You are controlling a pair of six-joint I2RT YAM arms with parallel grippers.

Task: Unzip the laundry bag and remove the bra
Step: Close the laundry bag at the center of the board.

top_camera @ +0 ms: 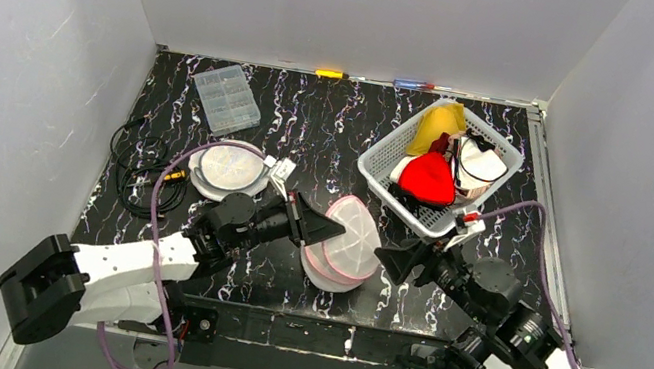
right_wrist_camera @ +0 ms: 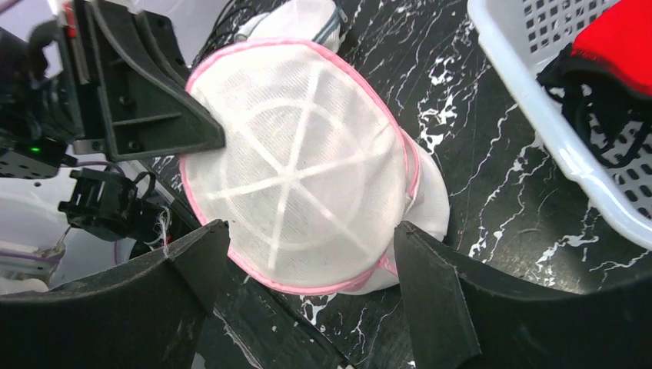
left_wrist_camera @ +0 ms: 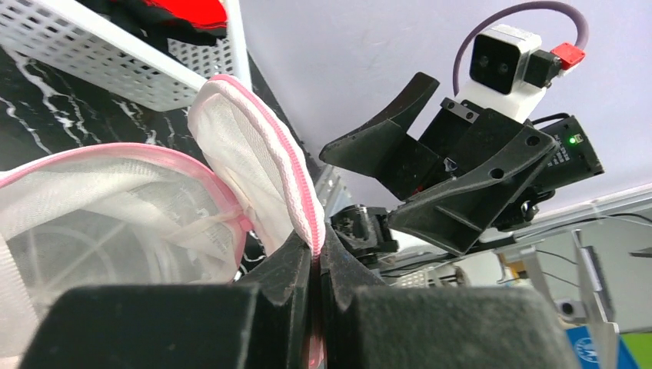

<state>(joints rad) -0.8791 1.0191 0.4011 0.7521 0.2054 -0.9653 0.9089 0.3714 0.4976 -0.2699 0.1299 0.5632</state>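
Note:
A white mesh laundry bag [top_camera: 348,244] with pink zipper trim lies at the table's front middle. Its round lid [right_wrist_camera: 296,165] stands lifted open. My left gripper [top_camera: 327,229] is shut on the lid's pink zipper edge [left_wrist_camera: 296,192] and holds it up. The bag's open body [left_wrist_camera: 100,207] shows white fabric inside; I cannot tell whether it is the bra. My right gripper [top_camera: 403,257] is open and empty, just right of the bag, with its fingers [right_wrist_camera: 192,261] either side of the lid's lower edge and apart from it.
A white basket [top_camera: 388,151] with red, yellow, white and black items stands back right, close to my right gripper. A second grey-trimmed mesh bag [top_camera: 229,169], black cables [top_camera: 137,173] and a clear compartment box [top_camera: 226,98] lie on the left.

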